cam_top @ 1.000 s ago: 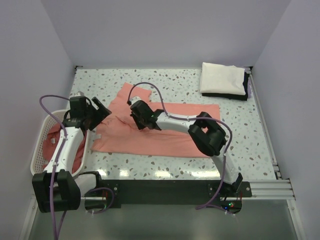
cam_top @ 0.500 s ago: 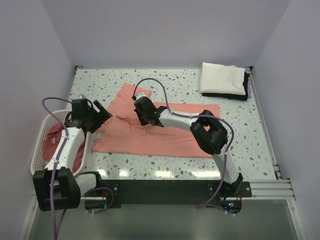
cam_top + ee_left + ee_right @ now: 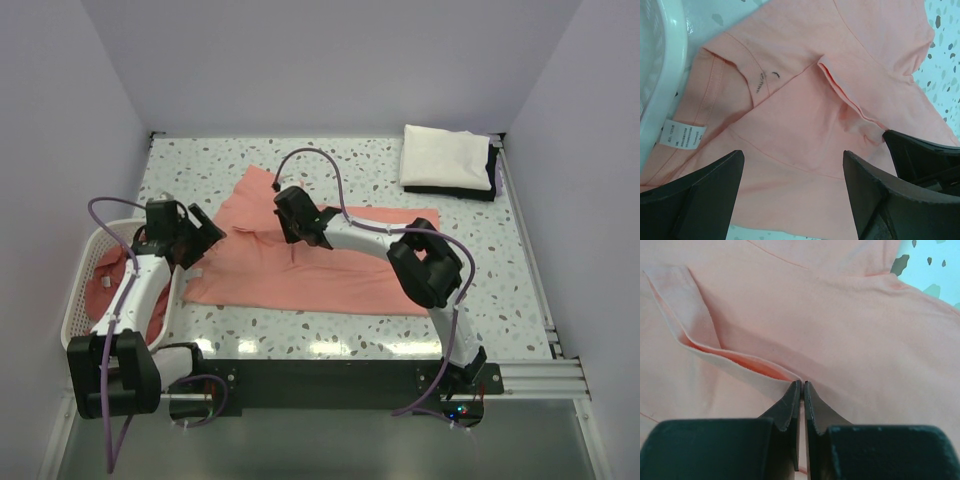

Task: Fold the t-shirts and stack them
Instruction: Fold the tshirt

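Observation:
A salmon-pink t-shirt lies spread across the table's middle, one sleeve reaching toward the back left. My right gripper rests on its upper left part, shut on the folded sleeve hem of the shirt, jaws pressed together at the fold's edge. My left gripper hovers open over the shirt's collar end; in the left wrist view the gripper has bare pink cloth between its spread fingers. The white neck label lies to its left. A second pink shirt sits in the basket.
A white lattice basket stands at the left table edge, its rim close to the left gripper. A folded white cloth on a dark one lies at the back right. Grey walls close in on three sides.
My right gripper has moved toward the back and slightly right, drawing the sleeve fold with it. My left gripper has shifted only slightly and stays open.

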Controlling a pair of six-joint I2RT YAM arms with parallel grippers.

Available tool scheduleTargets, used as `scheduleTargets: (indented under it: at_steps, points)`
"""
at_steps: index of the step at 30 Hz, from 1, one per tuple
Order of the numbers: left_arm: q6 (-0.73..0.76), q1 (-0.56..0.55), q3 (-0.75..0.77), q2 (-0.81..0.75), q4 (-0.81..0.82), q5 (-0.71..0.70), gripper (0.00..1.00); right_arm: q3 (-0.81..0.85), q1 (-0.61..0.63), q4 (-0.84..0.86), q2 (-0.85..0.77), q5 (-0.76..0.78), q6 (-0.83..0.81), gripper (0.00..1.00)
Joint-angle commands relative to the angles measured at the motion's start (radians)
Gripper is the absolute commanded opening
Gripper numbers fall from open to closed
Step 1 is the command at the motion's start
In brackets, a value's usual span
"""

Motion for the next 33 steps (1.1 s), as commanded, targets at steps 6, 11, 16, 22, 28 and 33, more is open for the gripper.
scheduleTargets:
  at_steps: [6,11,16,22,28,33]
  points:
    - [0.012,0.011,-0.014,0.014,0.056,0.02,0.85,-0.044,-0.011,0.034,-0.077,0.053,0.033,0.04]
    - [0.007,0.009,-0.022,0.019,0.064,0.03,0.85,-0.063,-0.013,0.029,-0.087,0.061,0.05,0.04]
    - [0.006,0.011,-0.028,0.021,0.065,0.031,0.85,-0.067,-0.014,0.024,-0.088,0.074,0.062,0.06]
    - [0.006,0.009,-0.042,0.02,0.073,0.045,0.85,-0.046,-0.022,-0.006,-0.1,0.082,0.066,0.23]
    - [0.003,-0.018,-0.055,0.021,0.1,0.06,0.85,-0.075,-0.072,-0.126,-0.238,0.104,0.114,0.54]
    - [-0.045,-0.089,-0.083,0.025,0.148,0.068,0.84,-0.297,-0.21,-0.228,-0.457,0.027,0.21,0.57]
